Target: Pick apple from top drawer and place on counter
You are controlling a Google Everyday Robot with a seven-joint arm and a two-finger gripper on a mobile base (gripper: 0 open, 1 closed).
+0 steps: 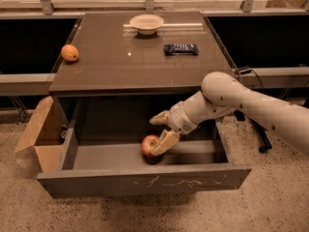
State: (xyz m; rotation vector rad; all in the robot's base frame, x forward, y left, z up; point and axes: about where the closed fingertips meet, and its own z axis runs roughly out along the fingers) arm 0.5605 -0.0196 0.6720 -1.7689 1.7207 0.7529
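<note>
The red apple (148, 146) lies on the floor of the open top drawer (145, 180), near its middle front. My gripper (161, 130) reaches into the drawer from the right and is open. Its near finger (165, 142) rests against the apple's right side, and its far finger (159, 117) stands apart behind and above the apple. The dark brown counter (120, 62) is the cabinet's top, above the drawer.
On the counter are a small orange fruit (70, 52) at the left edge, a white bowl (147, 23) at the back and a dark packet (180, 49) to the right. An open cardboard box (41, 137) stands on the floor left of the drawer.
</note>
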